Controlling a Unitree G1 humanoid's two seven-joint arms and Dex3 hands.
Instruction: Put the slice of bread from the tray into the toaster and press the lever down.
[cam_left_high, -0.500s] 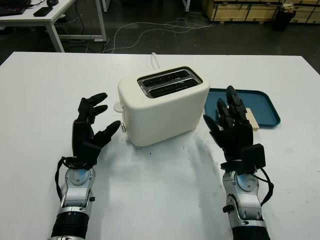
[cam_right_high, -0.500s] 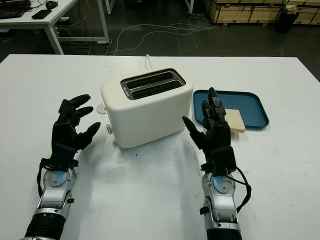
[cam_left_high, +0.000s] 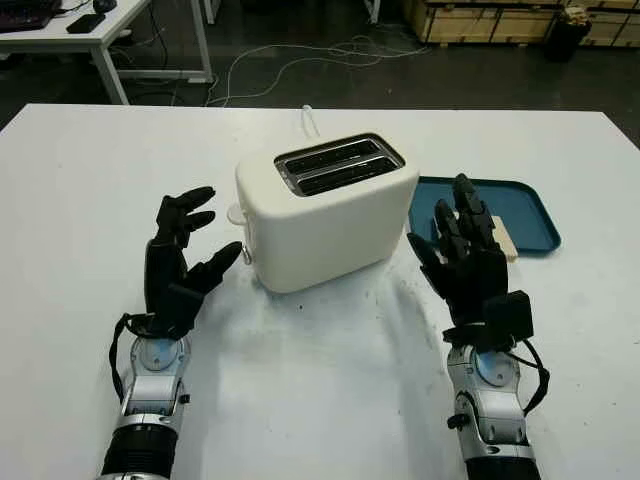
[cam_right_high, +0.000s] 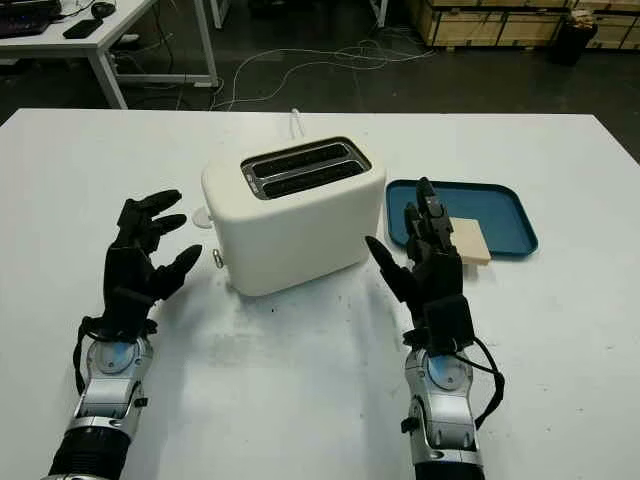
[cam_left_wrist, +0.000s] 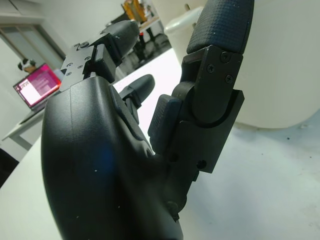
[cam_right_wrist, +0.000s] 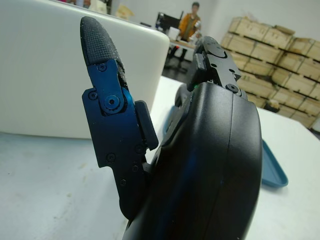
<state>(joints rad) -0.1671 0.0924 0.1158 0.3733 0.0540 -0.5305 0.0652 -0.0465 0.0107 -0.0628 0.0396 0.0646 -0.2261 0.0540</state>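
A cream-white, rounded two-slot plastic toaster stands near the middle of the white table, its two dark slots facing up and turned at a slant. On its end face at about nine o'clock sits a small metal control knob, with the round white lever tab raised above it. At three o'clock from the toaster lies a flat teal-blue rectangular plastic tray, just beside the toaster's side. The pale, square slice of bread lies flat on the near edge of that tray, toward the tray's six o'clock, overhanging the rim a little. The black three-fingered left hand is raised above the table at eight o'clock from the toaster, released and grasping nothing, its thumb tip close to the control knob but apart from it. The black three-fingered right hand is raised at four o'clock from the toaster, also released and empty, its fingertips standing in front of the tray and just beside the bread without touching it. A white cord runs from the toaster's back at twelve o'clock toward the table's far edge.
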